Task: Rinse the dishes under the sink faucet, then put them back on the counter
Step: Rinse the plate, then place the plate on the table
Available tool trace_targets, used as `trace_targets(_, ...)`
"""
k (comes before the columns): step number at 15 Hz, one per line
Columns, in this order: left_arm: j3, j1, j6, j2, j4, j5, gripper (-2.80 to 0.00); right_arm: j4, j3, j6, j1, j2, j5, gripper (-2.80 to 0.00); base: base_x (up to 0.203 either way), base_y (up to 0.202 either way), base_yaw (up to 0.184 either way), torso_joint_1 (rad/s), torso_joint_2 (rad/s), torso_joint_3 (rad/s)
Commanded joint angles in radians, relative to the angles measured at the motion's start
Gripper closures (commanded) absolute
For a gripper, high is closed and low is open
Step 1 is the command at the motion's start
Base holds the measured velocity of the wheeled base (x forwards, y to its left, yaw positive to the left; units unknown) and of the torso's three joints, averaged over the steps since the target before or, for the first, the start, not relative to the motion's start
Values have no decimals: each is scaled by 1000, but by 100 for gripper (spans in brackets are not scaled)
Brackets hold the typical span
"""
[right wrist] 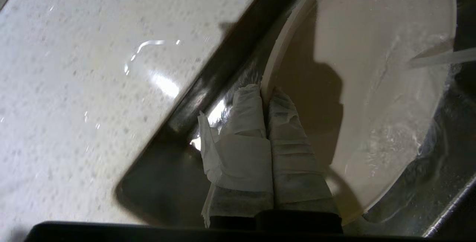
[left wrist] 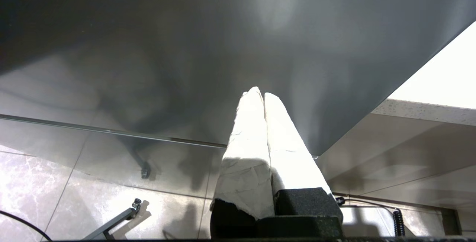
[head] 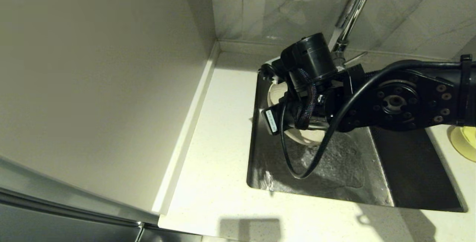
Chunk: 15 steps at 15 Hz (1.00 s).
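Note:
The cream-white plate (right wrist: 372, 86) stands tilted on edge inside the steel sink (head: 409, 167). My right gripper (right wrist: 266, 93) is shut on its rim, close to the sink's left wall. In the head view my right arm (head: 394, 100) reaches in from the right and hides most of the plate (head: 308, 136). A thin stream of water (right wrist: 438, 58) hits the plate's face, which is wet. The chrome faucet (head: 351, 9) rises behind the arm. The pale yellow bowl (head: 465, 141) sits on the counter at the far right. The chopsticks are out of view.
The speckled counter (head: 219, 130) runs left of the sink, with a small puddle (right wrist: 148, 48) near the sink edge. A plain wall panel (head: 93, 67) borders it on the left. My left gripper (left wrist: 260, 93) is parked, shut and empty, low beside a dark cabinet front (left wrist: 223, 30).

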Motion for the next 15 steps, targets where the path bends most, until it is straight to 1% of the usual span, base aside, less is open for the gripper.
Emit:
trace_targets(1, 0, 0, -1, -2, -1, 1, 0, 4, 66, -3, 1, -63, 39, 0, 0, 0, 0, 0, 0, 0)
trace_targets(2, 0, 0, -1, -2, -1, 1, 0, 5, 112, -4, 3, -92, 66, 0, 0, 0, 0, 0, 0, 0)
trace_targets(4, 0, 0, -1, -2, -1, 1, 0, 5, 230, -5, 6, -151, 95, 0, 0, 0, 0, 0, 0, 0)
trace_targets(8, 0, 0, -1, -2, -1, 1, 0, 3, 478, -2, 7, -281, 107, 0, 0, 0, 0, 0, 0, 0)
trace_targets(11, 0, 0, -1, -2, -1, 1, 0, 2, 568, -7, 6, -351, 104, 0, 0, 0, 0, 0, 0, 0)
trace_targets(13, 0, 0, -1, -2, -1, 1, 0, 0, 584, -14, 4, -375, 92, 0, 0, 0, 0, 0, 0, 0)
trace_targets(15, 0, 0, -1, -2, -1, 1, 0, 6, 587, -18, 2, -397, 60, 0, 0, 0, 0, 0, 0, 0)
